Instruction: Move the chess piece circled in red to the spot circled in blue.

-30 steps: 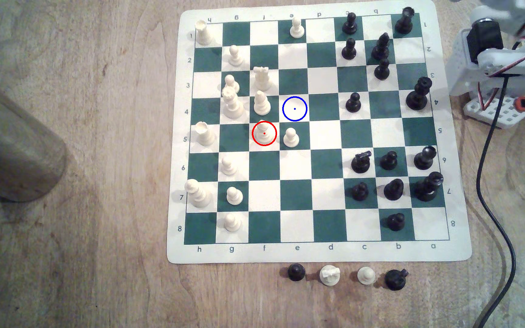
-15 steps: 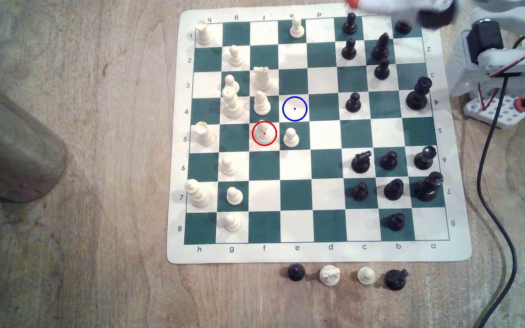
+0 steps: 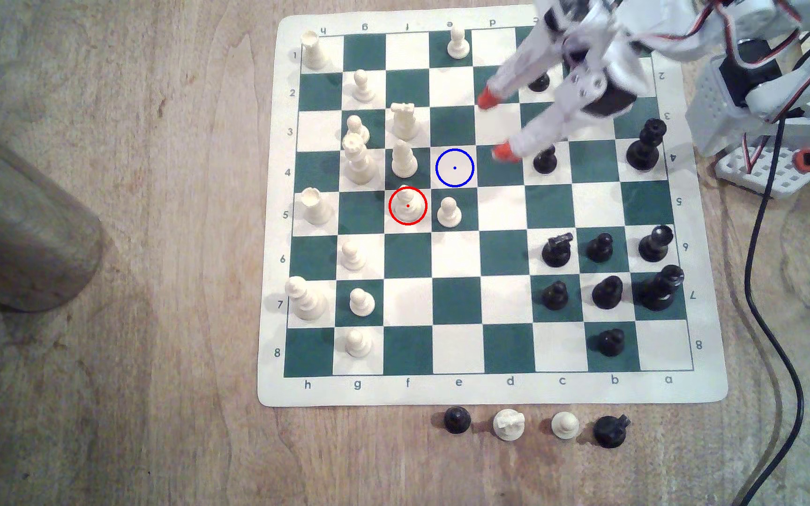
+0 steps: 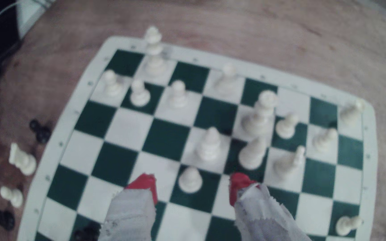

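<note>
Exterior view: red-tipped white pincer (image 3: pixel 494 125) spread wide and empty at two o'clock of the slim cream-white bishop-like piece (image 3: pixel 407 204), itself upright at eight o'clock of the blue-ringed cream square (image 3: pixel 454 168).

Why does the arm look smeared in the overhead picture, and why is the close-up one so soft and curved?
In the exterior view the white robot arm is motion-blurred, and its red-tipped gripper, open, smears a little, while the green-and-cream chessboard is fairly sharp. In the wrist view everything is soft and bluish; the board's edges bow outward from lens distortion, and the cream bishop-like piece has fuzzy outlines.
</note>
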`<action>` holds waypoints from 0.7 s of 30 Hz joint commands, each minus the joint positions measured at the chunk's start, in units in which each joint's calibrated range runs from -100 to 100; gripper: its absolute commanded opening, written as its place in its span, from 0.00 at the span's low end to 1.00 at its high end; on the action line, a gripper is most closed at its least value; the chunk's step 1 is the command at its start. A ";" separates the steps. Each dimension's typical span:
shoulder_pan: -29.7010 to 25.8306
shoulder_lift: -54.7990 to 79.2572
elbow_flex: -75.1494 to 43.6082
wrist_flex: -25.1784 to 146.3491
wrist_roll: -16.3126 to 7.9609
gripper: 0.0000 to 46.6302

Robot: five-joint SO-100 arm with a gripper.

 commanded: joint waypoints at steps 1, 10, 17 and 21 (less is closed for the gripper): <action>0.39 6.26 -6.31 -2.46 -0.10 0.37; 0.07 22.47 -9.30 -10.40 -2.25 0.33; -1.18 29.18 -10.12 -14.58 -4.00 0.33; -1.02 33.17 -10.48 -17.03 -4.84 0.32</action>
